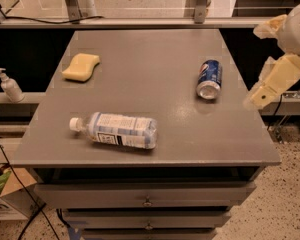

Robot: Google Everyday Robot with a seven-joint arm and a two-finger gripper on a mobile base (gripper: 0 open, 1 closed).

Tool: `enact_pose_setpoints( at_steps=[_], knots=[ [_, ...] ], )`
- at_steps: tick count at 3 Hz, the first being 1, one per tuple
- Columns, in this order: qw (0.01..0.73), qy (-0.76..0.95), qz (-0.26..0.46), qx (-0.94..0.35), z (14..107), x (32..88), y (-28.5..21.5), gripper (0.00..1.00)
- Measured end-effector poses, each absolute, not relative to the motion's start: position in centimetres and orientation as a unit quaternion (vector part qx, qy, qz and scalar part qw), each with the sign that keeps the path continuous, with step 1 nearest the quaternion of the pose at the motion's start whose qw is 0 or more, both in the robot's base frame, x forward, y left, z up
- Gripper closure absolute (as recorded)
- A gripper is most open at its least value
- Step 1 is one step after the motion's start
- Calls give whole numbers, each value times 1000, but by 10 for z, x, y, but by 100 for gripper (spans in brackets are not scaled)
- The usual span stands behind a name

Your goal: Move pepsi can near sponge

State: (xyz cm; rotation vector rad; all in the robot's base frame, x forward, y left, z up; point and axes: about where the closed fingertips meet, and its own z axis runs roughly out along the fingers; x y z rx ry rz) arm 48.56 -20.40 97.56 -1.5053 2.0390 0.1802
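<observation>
The pepsi can point(209, 78) lies on its side on the right part of the grey table point(150, 54), its silver end facing the front. The pale yellow sponge point(81, 66) lies at the back left of the table, far from the can. My gripper point(255, 66) hangs off the table's right edge, to the right of the can and apart from it. Its two cream fingers point(278, 80) are spread open and hold nothing.
A clear plastic bottle with a white label point(118, 129) lies on its side at the front left of the table. A pump dispenser point(10, 85) stands on a ledge to the left. Drawers point(147, 199) are below the table top. A rail runs along the back.
</observation>
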Motion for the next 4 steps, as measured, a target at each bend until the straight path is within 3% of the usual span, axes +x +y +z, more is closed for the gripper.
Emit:
enact_pose_setpoints(
  at_steps=[2,4],
  knots=[
    [320,776,101,-534,968,499,-196,0],
    [378,786,144,-467,942,566,-164,0]
  ],
)
